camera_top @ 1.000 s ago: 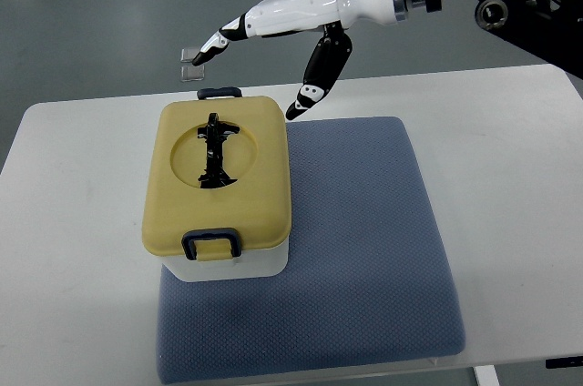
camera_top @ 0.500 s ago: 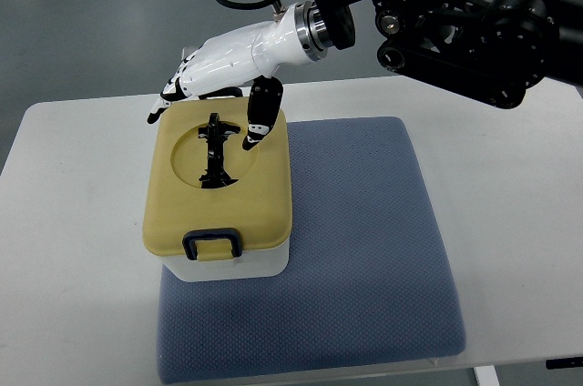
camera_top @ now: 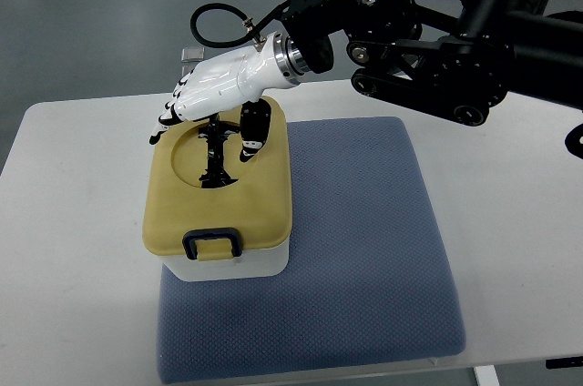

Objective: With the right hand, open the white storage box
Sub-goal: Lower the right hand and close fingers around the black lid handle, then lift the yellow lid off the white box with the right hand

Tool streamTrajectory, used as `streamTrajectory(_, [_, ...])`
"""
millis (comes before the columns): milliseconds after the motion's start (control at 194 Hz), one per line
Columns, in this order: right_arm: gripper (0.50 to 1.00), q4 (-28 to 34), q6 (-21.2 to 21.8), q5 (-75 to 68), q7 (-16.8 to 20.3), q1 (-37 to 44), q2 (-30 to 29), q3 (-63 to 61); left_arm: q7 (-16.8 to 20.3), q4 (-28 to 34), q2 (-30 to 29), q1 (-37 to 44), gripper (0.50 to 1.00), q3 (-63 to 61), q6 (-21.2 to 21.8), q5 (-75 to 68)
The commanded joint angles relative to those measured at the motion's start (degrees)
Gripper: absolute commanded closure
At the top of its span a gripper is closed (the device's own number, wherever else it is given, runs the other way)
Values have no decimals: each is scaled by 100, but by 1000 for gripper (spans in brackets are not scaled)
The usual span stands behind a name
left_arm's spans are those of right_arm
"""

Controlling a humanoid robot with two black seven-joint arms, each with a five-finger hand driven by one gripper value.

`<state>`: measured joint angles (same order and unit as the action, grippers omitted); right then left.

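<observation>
White storage box (camera_top: 239,263) is seen shut, yellow lid (camera_top: 219,204) not yet lifted, right hand (camera_top: 219,95) held above it with fingers spread

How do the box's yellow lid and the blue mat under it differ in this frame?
The yellow lid is smooth and hard-looking with a round recess and a black handle; the blue mat is flat and textured. The lid is far smaller than the mat. The right hand hovers over the lid, not the mat. Both are rounded rectangles.
</observation>
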<state>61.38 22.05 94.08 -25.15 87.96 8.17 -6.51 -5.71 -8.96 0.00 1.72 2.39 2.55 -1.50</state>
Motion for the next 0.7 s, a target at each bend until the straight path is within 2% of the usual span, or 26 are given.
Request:
streamTrajectory(0, [574, -117, -87, 102, 1, -15, -61, 1, 0, 0, 0, -5, 500, -2, 0, 0])
streamTrajectory(278, [599, -249, -139, 252, 1, -94, -114, 1, 0, 0, 0, 3, 500, -2, 0, 0])
streamTrajectory(407, [687, -258, -174, 252, 1, -121, -122, 1, 0, 0, 0, -5, 500, -2, 0, 0])
streamTrajectory(598, [705, -275, -289, 260, 1, -226, -122, 1, 0, 0, 0, 3, 500, -2, 0, 0])
streamTrajectory(696, [775, -284, -289, 260, 1, -226, -114, 1, 0, 0, 0, 3, 500, -2, 0, 0])
